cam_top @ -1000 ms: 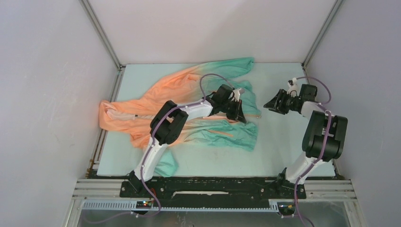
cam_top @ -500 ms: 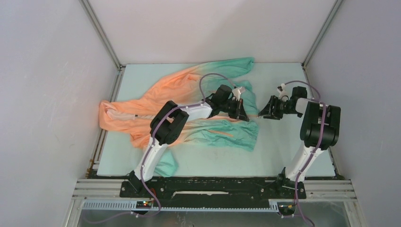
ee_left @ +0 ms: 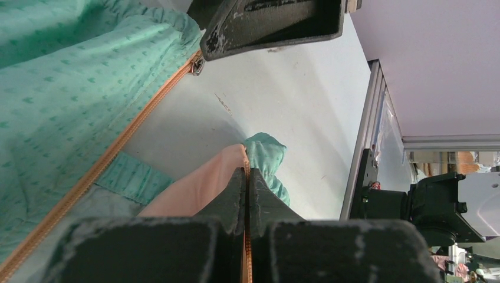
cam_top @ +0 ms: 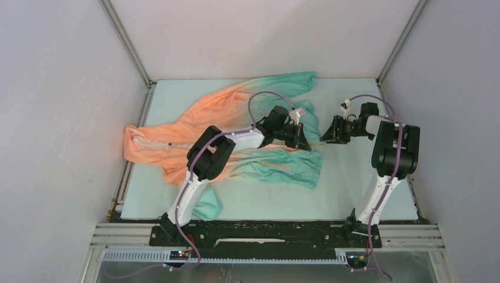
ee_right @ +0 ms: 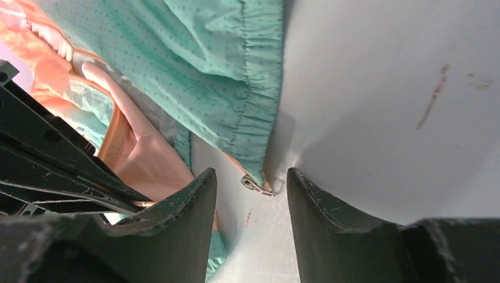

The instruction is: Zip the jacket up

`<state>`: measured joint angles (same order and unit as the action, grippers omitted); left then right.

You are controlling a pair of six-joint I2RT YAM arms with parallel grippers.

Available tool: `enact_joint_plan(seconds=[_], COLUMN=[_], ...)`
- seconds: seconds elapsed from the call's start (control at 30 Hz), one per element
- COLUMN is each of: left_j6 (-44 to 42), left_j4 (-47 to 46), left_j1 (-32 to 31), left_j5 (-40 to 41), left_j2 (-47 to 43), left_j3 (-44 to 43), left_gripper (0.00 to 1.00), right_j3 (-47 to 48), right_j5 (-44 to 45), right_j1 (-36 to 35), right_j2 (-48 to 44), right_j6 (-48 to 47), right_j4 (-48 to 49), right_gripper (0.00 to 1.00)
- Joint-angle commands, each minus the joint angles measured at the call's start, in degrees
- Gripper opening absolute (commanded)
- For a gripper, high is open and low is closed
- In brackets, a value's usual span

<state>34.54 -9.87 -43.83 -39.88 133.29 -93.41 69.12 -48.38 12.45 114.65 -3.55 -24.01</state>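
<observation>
Worktop: a pale mint sheet [cam_top: 354, 183] with a metal rail [cam_top: 119, 194] down its left edge and a black base bar [cam_top: 265, 233] along the near edge.
Room: plain pale walls [cam_top: 53, 118] on three sides, with grey frame posts [cam_top: 127, 41] at the far corners.
Jacket: the jacket [cam_top: 218, 112] lies spread over the left and middle of the worktop. It is peach-orange to the left and teal to the right and far side.
Left jaws: clenched on the jacket's peach edge [ee_left: 203, 186], near the middle of the worktop.
Right jaws: parted and holding nothing, just right of my left jaws, low over the jacket's right hem.
Top view only: both arms whole. My left arm [cam_top: 206, 153] reaches over the cloth, and my right arm [cam_top: 392, 153] stands right of it.
Left wrist only: the orange zipper tape [ee_left: 118, 147] runs along teal cloth to a metal slider [ee_left: 197, 65], with one right finger [ee_left: 277, 23] above it.
Right wrist only: that slider [ee_right: 257, 186] lies on the worktop at the gathered teal hem [ee_right: 262, 106], between my two fingers. A brown scuff [ee_right: 433, 97] marks the sheet.
</observation>
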Motion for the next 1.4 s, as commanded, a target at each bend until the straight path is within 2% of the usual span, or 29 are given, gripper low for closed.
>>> enact_joint_plan(seconds=[0.0,0.2,0.53,0.7,0.83,0.9,1.03,1.2,1.37], left_j6=[0.6,0.5,0.5,0.5,0.5,0.5,0.2,-1.9,-9.8], left_j4=[-2.0,-2.1,-2.0,-1.9,-1.8,-1.6,-1.3,0.4,8.8], left_j1=[0.0,0.0,0.0,0.0,0.1,0.0,0.0,-0.3,-2.2], left_j5=[-1.4,-1.5,-1.9,-2.0,-2.0,-2.0,-1.8,-0.2,5.6], left_j2=[-3.5,-3.7,-3.6,-3.5,-3.4,-3.4,-3.5,-4.6,-6.7], left_j3=[0.3,0.5,0.5,0.3,0.2,0.0,0.0,0.3,-1.4], left_gripper=[0.0,0.0,0.0,0.0,0.0,0.0,0.0,0.0,0.0], right_j3=[1.5,0.7,-1.6,-1.7,-2.0,-2.2,-3.0,-3.8,-4.1], right_j5=[-1.9,-2.8,-2.2,-2.0,-2.0,-2.2,-4.0,-9.0,-15.7], right_j1=[-1.5,-1.4,-1.9,-1.2,-0.9,-0.7,0.2,1.7,2.5], right_j2=[1.9,1.0,-0.9,-0.4,-0.9,-1.1,-2.2,-3.7,-2.2], right_j6=[-2.6,-2.7,-2.3,-1.4,-1.0,-0.6,1.3,4.9,11.1], right_j4=[-1.4,-1.8,-1.4,-1.0,-0.5,0.0,2.4,6.9,12.4], right_gripper=[0.5,0.44,0.44,0.35,0.34,0.3,0.14,0.02,0.0])
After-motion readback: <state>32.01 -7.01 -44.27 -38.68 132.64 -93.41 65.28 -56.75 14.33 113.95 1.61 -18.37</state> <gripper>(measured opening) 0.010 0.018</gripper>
